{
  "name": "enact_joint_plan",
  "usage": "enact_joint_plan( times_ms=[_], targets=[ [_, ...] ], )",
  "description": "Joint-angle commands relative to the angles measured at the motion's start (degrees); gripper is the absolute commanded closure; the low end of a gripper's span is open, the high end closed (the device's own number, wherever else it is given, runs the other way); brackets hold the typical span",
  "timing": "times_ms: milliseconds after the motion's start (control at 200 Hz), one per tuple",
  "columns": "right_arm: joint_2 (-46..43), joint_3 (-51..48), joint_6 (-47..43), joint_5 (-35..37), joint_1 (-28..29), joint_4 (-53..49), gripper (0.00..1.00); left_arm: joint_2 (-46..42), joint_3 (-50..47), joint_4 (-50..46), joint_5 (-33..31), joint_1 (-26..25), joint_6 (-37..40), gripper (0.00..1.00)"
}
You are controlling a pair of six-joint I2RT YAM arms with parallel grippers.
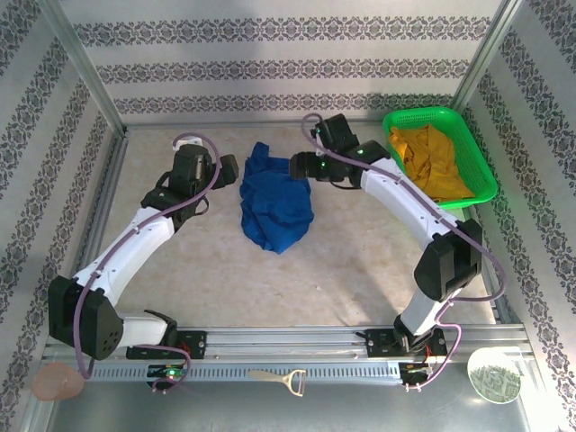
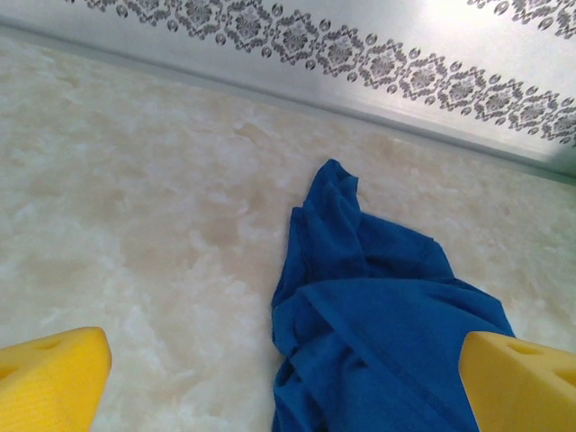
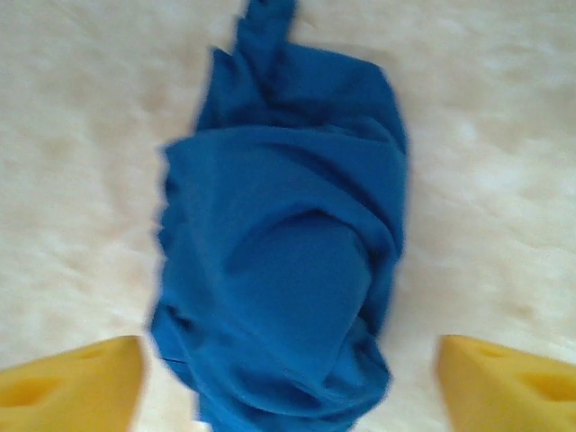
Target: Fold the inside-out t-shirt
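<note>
One royal-blue cloth t-shirt (image 1: 274, 207) (image 2: 378, 333) (image 3: 288, 252) lies crumpled in a soft, wrinkled heap mid-way across the pale, marbled beige counter (image 1: 360, 261), between two tools. The left tool (image 1: 223, 168) (image 2: 286, 382) hangs just beside its left edge, yellow fingers (image 2: 49, 382) spread wide, released and grasping nothing. The right tool (image 1: 301, 166) (image 3: 288, 378) hovers at its far right side, equally released. One green plastic mesh basket (image 1: 421, 113) in the far right corner holds one mustard-yellow garment (image 1: 432, 162). Walls with grey ornamental bands (image 1: 288, 72) enclose the counter.

Pale marbled table (image 1: 360, 261); crumpled inside-out t-shirt (image 1: 274, 207) at its middle; green basket (image 1: 423, 113) seemingly resting at far right.
</note>
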Motion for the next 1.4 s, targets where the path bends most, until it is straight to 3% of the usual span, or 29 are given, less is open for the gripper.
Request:
enact_joint_plan(
  times_ms=[0, 60, 115, 145, 205, 245, 345, 515, 709, 874, 1169, 1394],
  targets=[
    [-8.16, -3.16, -8.88, 13.82, -0.10, 1.56, 0.02, -0.95, -0.33, -3.18, -1.35, -0.57, -1.63, 0.01],
    [-11.16, -6.33, -6.95, 20.89, -0.37, 4.81, 0.02, -0.58, 0.14, -3.72, -0.94, -0.61, -1.60, 0.01],
    [-14.59, -10.68, -2.89, 21.37, -3.10, 8.33, 0.02, 0.05, 0.61, -4.32, -0.38, -0.64, -1.30, 0.01],
    [-16.30, -13.48, 0.82, 17.11, -6.36, 10.97, 0.02, 0.42, 0.83, -4.53, 0.02, -0.60, -1.07, 0.01],
    [-18.20, -17.86, 5.48, 0.19, -13.95, 16.70, 0.02, 1.08, 0.84, -4.88, 0.33, -0.61, -1.00, 0.01],
    [-18.03, -18.47, 7.01, -3.23, -15.81, 17.57, 0.02, 1.41, 0.76, -5.07, 0.35, -0.57, -1.14, 0.01],
    [-13.66, -13.12, 1.12, -2.31, -12.45, 11.86, 0.02, 2.34, -0.09, -5.08, 0.38, -0.55, -2.16, 0.01],
    [3.49, 5.99, -1.95, -10.40, -4.88, -1.00, 0.07, 4.54, 0.11, -7.91, -0.35, 0.58, -5.38, 0.01],
    [24.13, 34.55, -8.85, -2.97, 3.99, -20.29, 0.13, 4.79, 0.13, -9.51, 1.99, 5.75, -8.95, 0.01],
    [37.53, 55.15, -11.89, 3.98, 7.48, -32.24, 0.14, 3.93, 0.09, -10.95, 5.86, 10.28, -10.32, 0.01],
    [44.21, 60.03, -11.02, 4.42, 11.08, -30.57, 0.13, 1.07, -3.36, -10.71, 8.60, 13.89, -10.16, 0.01],
    [51.98, 65.85, -9.54, 15.13, 14.66, -24.86, 0.12, 0.74, -4.27, -11.83, 10.70, 15.45, -11.33, 0.01]
  ],
)
